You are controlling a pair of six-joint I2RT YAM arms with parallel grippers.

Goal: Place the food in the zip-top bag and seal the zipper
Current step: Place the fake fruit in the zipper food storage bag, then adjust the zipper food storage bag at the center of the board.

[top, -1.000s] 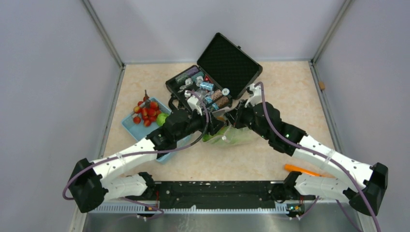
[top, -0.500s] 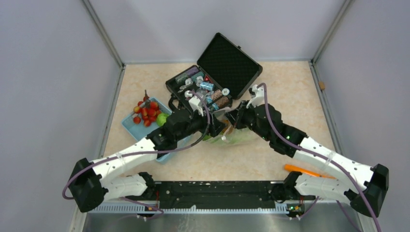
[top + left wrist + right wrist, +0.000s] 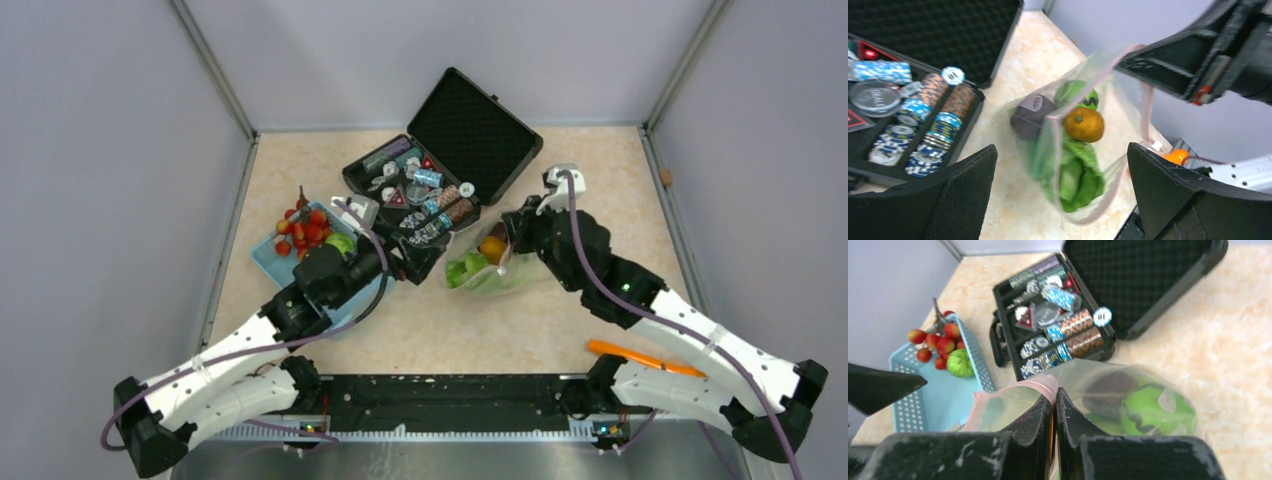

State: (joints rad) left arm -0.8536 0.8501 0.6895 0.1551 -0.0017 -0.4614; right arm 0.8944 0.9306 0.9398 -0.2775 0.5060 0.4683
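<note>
The zip-top bag (image 3: 1035, 160) holds orange (image 3: 1084, 125); basket (image 3: 270, 262), cherry tomatoes (image 3: 305, 232).

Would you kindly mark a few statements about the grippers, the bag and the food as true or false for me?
1. The right gripper is shut on the zipper of the zip-top bag. True.
2. The left gripper grips the orange. False: its jaws stand open and hold nothing; the orange lies inside the bag.
3. The cherry tomatoes sit in the blue basket. True.
4. The black case is closed. False: its lid stands open.
5. The bag's mouth is sealed. False: it gapes open.
</note>
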